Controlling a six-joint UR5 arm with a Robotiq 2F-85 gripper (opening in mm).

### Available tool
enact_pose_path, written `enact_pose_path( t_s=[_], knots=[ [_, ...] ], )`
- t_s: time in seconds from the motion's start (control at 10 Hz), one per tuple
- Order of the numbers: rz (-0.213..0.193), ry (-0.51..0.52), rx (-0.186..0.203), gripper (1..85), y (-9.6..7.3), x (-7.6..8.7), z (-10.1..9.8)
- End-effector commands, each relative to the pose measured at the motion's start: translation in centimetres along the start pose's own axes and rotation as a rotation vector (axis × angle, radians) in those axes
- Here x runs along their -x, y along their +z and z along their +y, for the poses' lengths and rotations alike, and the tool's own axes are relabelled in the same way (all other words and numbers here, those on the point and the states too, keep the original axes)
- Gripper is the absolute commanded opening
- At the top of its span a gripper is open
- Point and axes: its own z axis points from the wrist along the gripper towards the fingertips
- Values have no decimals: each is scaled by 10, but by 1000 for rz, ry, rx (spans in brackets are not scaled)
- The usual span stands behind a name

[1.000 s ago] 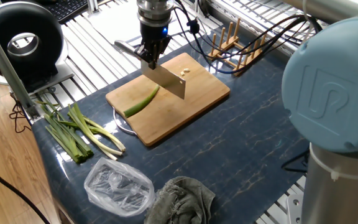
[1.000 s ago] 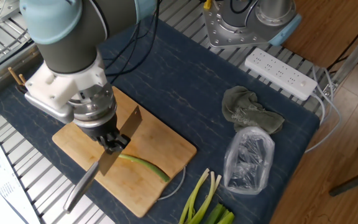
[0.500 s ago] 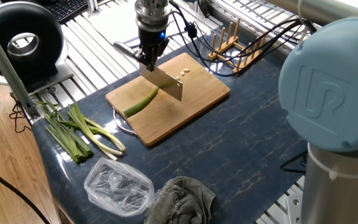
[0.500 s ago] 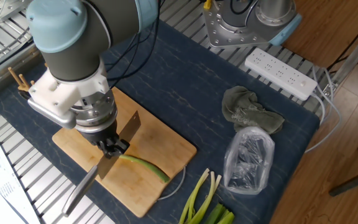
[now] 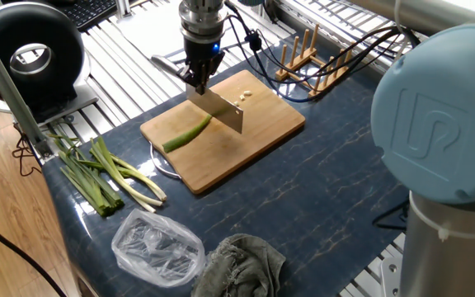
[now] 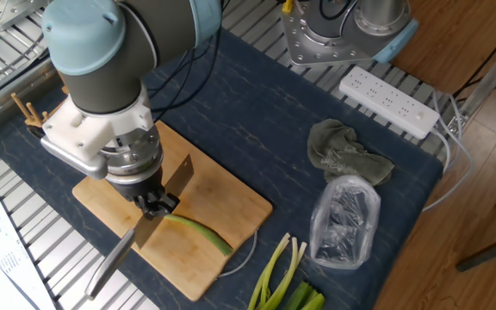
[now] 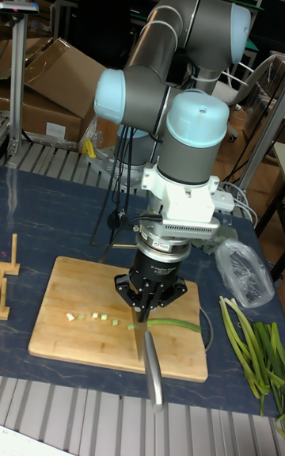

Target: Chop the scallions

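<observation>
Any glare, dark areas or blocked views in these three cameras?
One fixed view: the arm's blue cap fills the right foreground, soft. Other fixed view: evenly lit; the wrist hides part of the cutting board. Tall fixed view: dim background; chopped bits small but visible.

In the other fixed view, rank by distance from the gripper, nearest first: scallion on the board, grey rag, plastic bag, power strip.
From the gripper, which holds the knife:
1. Scallion on the board, just beside the blade.
2. Grey rag and plastic bag, far side: too close to call.
3. Power strip, table's far edge.

Since a second ago the knife (image 5: 223, 112) has shifted slightly down into the scallion stalk (image 5: 187, 134)
</observation>
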Motion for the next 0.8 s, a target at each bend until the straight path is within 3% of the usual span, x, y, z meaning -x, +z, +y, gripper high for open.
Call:
enact_pose_path(
  t_s=[0.0, 0.7],
  knots=[
    [5, 0, 2, 13, -3, -3, -1],
    [26, 9, -6, 13, -4, -14, -6]
  ],
)
